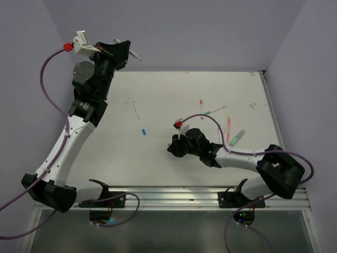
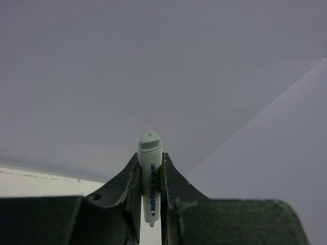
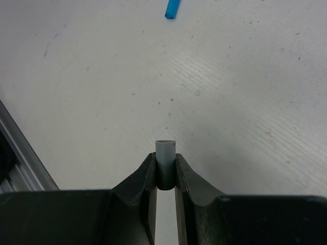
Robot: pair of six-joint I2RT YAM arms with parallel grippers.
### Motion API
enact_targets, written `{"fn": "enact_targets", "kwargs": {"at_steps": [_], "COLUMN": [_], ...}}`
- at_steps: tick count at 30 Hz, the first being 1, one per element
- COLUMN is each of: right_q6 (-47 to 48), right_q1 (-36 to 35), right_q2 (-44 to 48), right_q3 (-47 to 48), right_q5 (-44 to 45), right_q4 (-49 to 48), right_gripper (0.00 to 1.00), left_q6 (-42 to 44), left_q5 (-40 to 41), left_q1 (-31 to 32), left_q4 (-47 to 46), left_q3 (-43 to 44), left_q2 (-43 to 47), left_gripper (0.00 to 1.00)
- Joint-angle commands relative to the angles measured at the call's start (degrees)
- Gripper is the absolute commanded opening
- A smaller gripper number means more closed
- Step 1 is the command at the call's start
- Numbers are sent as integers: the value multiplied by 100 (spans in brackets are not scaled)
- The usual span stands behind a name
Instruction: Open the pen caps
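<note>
In the top external view, the left gripper (image 1: 120, 51) was raised above the far left corner of the table (image 1: 174, 87), with a white pen barrel (image 1: 135, 54) projecting from it to the right. The right gripper (image 1: 175, 146) hung low over the middle of the table, and what it held was too small to tell here. A loose blue cap (image 1: 143, 132) lay on the table to its left, well apart from it. Several pens (image 1: 227, 126) lay at the right side, one with an orange cap (image 1: 201, 102) in place. In the left wrist view, the left gripper (image 2: 150, 162) was pressed together on the pen barrel (image 2: 150, 176), gripping it near mid-length, with the blunt pale end standing clear above the fingertips. In the right wrist view, the right gripper (image 3: 165, 164) pinched a short grey cap (image 3: 165, 153) across its sides just above the table (image 3: 230, 102), the open end pointing away. The blue cap (image 3: 172, 9) lay at the far edge of the view. The caps were judged light, rigid and smooth, and liable to roll or squirt out of a grip. A cap should be taken across its diameter near its middle, and the barrel close behind the cap.
</note>
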State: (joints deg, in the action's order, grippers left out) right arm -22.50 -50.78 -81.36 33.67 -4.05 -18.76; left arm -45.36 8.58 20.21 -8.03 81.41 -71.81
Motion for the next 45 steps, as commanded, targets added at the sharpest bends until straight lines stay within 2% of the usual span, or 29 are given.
{"fn": "enact_targets", "kwargs": {"at_steps": [1, 10, 19, 30, 45], "right_q6": [-149, -53, -26, 27, 44], "right_q1": [-10, 7, 7, 7, -2], "right_q2": [165, -204, -459, -565, -670], "right_q3": [218, 1026, 1203, 1309, 1502], "right_q5": [71, 362, 318, 309, 309], "right_q4": [-49, 575, 716, 945, 1191], "right_gripper": [0, 0, 0, 0, 0], "left_q6": [185, 774, 1030, 1056, 933], "left_q5": [-14, -559, -1051, -1306, -1675], "left_q1": [-61, -78, -254, -456, -790], "left_q4": [230, 1742, 2613, 2711, 2482], "left_q3": [86, -318, -195, 104, 218], "left_q2": [-218, -833, -1808, -3189, -4402], "left_gripper": [0, 0, 0, 0, 3]}}
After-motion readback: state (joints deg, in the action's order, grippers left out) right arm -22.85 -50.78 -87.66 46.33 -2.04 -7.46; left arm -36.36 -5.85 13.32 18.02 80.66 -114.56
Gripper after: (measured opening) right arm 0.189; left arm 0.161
